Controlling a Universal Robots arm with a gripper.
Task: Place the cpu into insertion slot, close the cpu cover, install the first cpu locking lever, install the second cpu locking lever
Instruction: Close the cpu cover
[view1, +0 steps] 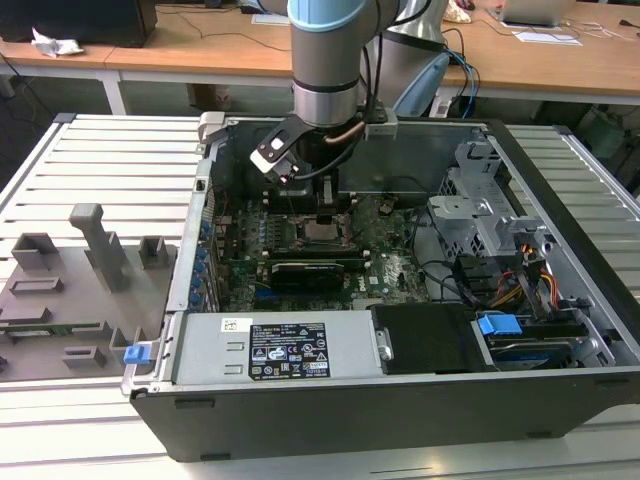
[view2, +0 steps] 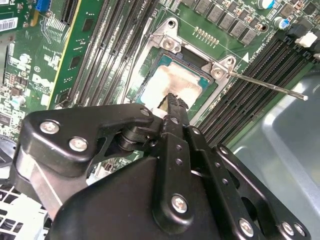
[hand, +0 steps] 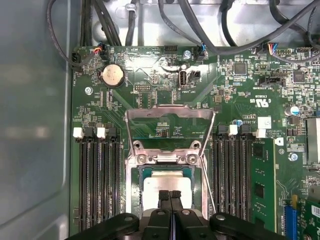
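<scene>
**Cpu seated; cover and levers not yet closed.**
Within the open black computer case (view1: 400, 410), on the green circuit board (hand: 150, 65), the black end effector (hand: 170, 196), fingertips pressed together on nothing, sits over the pale silver square cpu (hand: 155, 187), which lies in the dark metal-rimmed insertion slot (hand: 165, 159). The dull silver cpu cover (hand: 170, 111) stands raised, and a thin steel locking lever (view2: 270, 86) juts free.

We see the cpu (hand: 152, 190) seated flat in the insertion slot (hand: 136, 182), pale top up. The gripper (hand: 170, 194) sits right over it, fingers pressed together w/ no gap, tips above the chip's middle; can't tell if they touch it. The cpu cover (hand: 170, 113) stands swung open off the slot, green board showing thru its window. Black memory slots (hand: 97, 185) flank the slot both sides. A coin battery (hand: 112, 75) & dark cables (hand: 150, 20) lie beyond the cover.
</scene>
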